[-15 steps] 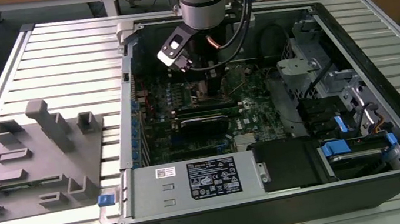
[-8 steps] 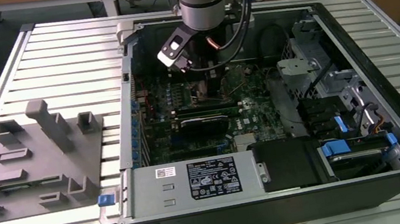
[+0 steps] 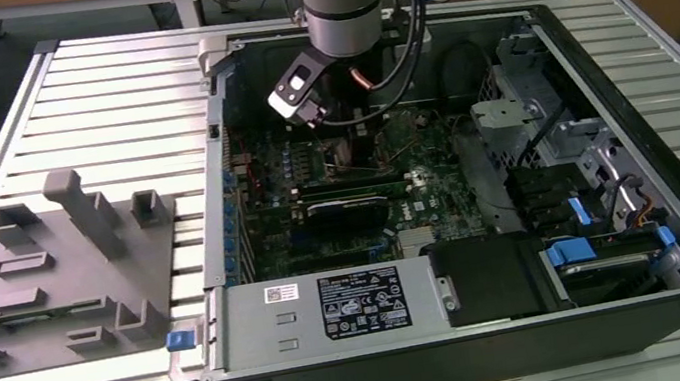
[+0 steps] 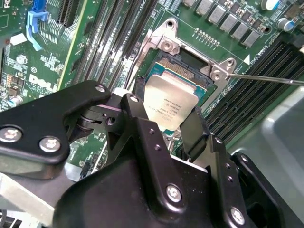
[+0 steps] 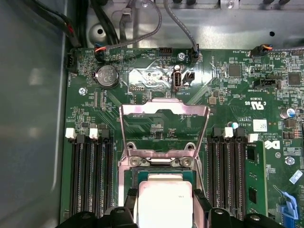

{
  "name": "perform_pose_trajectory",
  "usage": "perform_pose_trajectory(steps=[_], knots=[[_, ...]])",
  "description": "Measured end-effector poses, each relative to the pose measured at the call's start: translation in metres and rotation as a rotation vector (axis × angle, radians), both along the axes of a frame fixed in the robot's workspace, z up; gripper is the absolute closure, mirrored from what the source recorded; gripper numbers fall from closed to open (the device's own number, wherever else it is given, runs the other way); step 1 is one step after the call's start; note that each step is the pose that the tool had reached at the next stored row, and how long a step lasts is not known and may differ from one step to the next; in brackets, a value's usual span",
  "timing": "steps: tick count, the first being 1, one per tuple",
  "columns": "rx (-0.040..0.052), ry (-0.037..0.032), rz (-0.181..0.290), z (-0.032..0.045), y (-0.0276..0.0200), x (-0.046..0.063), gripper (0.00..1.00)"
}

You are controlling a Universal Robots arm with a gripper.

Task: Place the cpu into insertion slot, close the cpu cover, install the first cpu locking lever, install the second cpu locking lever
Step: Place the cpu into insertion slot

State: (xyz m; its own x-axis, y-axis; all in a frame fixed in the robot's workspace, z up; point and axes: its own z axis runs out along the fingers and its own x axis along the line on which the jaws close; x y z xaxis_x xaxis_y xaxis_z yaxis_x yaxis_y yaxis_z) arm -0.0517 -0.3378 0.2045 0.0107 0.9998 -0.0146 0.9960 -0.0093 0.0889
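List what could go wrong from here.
1. The gripper grips the cpu over the insertion slot, part of which shows past the chip's edge. If the chip is lowered offset or tilted, it may not seat and might damage the slot.
2. The cpu cover stands open beside the slot and could swing onto the gripper.
3. The locking lever juts out beside the slot and might snag.

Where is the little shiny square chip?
In both wrist views, the flat silvery square cpu sits in the black gripper, right at the metal-rimmed square insertion slot.
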Motion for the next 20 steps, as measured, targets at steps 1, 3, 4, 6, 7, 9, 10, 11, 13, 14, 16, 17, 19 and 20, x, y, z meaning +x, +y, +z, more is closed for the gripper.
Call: perform_pose_trajectory(steps=[1,3,4,6,7,9,10,11,13,14,16,17,19,20], knots=[[0.0,0.0,0.0,-0.0002,0.0001,-0.0006,0.46],[0.0001,0.0,0.0,-0.0007,0.0002,-0.0021,0.46],[0.0002,-0.0001,0.0,-0.0012,0.0002,-0.0028,0.46],[0.0004,-0.0001,0.0,-0.0025,0.0004,-0.0034,0.46],[0.0003,-0.0001,0.0,-0.0037,0.0005,-0.0034,0.46],[0.0005,-0.0001,0.0,-0.0056,0.0008,-0.0035,0.46],[0.0011,-0.0001,0.0,-0.0061,0.001,-0.0035,0.46],[0.0017,-0.0001,0.0,-0.0064,0.0011,-0.0035,0.46],[0.0044,-0.0001,0.0,-0.0079,0.0013,-0.0035,0.46],[0.0048,-0.0001,0.0,-0.0084,0.0013,-0.0034,0.46],[0.0053,-0.0001,0.0,-0.0093,0.0013,-0.0033,0.46],[0.0053,0.0,0.0,-0.0095,0.0013,-0.0033,0.46],[0.0051,0.0002,0.0,-0.0096,0.0013,-0.0033,0.46],[0.0053,0.0,0.0,-0.0097,0.0014,-0.0033,0.46]])
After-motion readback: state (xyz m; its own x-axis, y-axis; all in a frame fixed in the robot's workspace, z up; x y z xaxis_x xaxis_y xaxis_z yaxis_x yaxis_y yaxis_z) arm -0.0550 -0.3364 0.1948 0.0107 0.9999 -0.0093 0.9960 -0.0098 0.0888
